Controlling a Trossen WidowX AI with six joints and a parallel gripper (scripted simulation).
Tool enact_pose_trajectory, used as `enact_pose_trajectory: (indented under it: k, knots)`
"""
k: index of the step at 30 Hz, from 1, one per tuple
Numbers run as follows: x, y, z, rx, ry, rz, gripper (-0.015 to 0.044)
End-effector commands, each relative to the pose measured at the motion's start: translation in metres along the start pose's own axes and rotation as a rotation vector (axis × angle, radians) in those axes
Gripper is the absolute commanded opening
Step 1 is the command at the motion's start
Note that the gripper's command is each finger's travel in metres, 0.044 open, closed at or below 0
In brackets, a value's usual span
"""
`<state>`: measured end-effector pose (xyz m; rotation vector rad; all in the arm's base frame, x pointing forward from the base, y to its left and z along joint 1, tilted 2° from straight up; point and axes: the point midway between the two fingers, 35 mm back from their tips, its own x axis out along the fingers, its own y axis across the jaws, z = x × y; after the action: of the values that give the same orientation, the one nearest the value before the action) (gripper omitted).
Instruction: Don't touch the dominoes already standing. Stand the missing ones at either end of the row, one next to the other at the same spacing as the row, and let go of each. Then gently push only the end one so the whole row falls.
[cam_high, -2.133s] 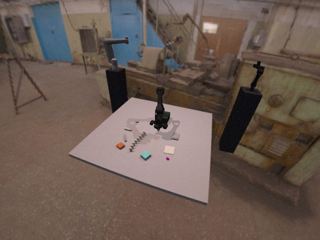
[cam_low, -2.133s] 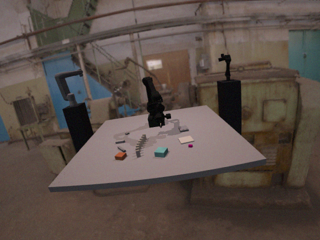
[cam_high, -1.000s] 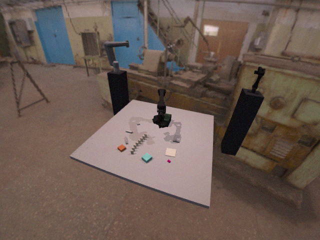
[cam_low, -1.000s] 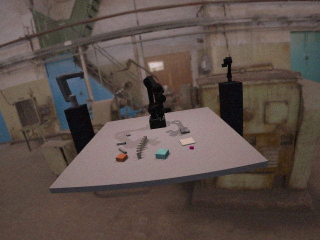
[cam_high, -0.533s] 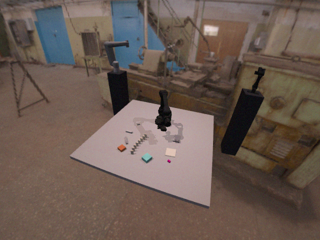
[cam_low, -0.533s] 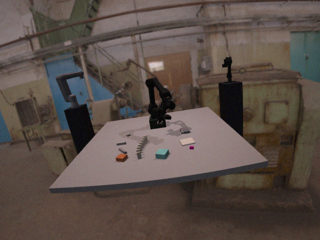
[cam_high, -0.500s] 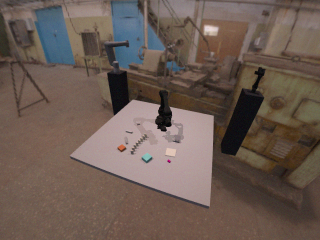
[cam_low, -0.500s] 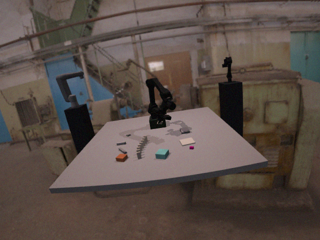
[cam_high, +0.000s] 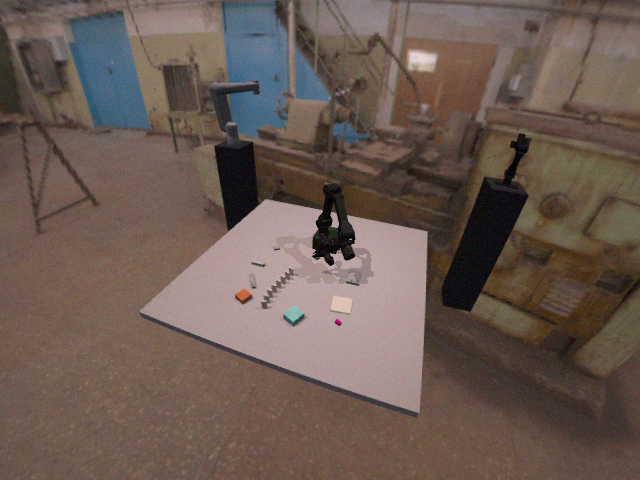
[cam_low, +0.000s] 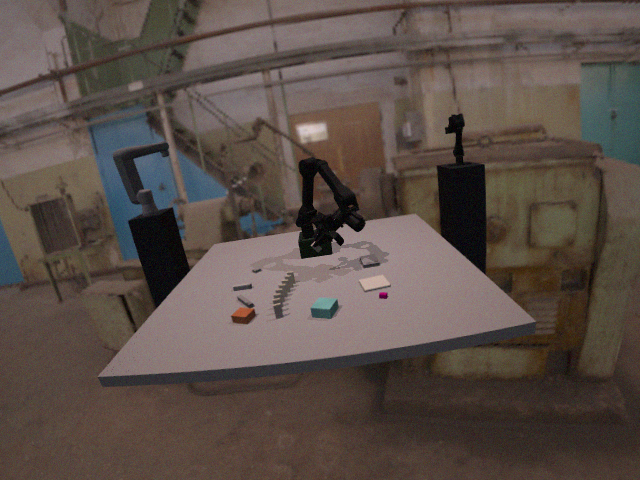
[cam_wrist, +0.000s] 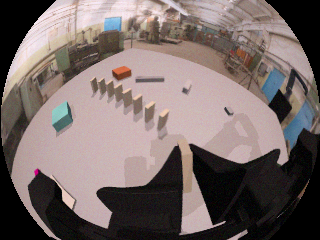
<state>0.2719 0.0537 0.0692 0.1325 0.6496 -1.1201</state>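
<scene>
Several pale dominoes (cam_high: 279, 284) (cam_low: 283, 296) (cam_wrist: 127, 97) stand upright in one evenly spaced row. The end domino nearest the robot base (cam_high: 291, 271) (cam_wrist: 163, 119) is upright. My gripper (cam_high: 322, 257) (cam_low: 327, 239) (cam_wrist: 183, 149) is shut on a domino (cam_wrist: 186, 167), which is pale and stands lengthwise between the two black fingers in the wrist view. The gripper is above the table near the robot base, apart from the row. The fingers hide part of the held domino, and it cannot be made out in the top and exterior views.
An orange block (cam_high: 243, 296) (cam_low: 243, 315) (cam_wrist: 121, 73) and grey bars (cam_high: 258, 264) (cam_low: 245, 300) (cam_wrist: 150, 79) lie on one side of the row. A teal block (cam_high: 293, 315) (cam_low: 324, 307) (cam_wrist: 62, 116), cream tile (cam_high: 341, 304) (cam_low: 374, 283) and magenta piece (cam_high: 338, 322) (cam_low: 383, 295) lie on the other.
</scene>
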Motion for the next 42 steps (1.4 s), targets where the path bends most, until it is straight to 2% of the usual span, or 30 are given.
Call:
enact_pose_trajectory:
  k: [1, 16, 42]
  knots:
    - [-0.004, 0.001, -0.001, 0.014, -0.146, 0.044, 0.0023]
    - [-0.037, 0.016, -0.006, 0.111, -0.558, 0.390, 0.0023]
    - [-0.034, 0.019, -0.012, 0.114, -0.569, 0.410, 0.0023]
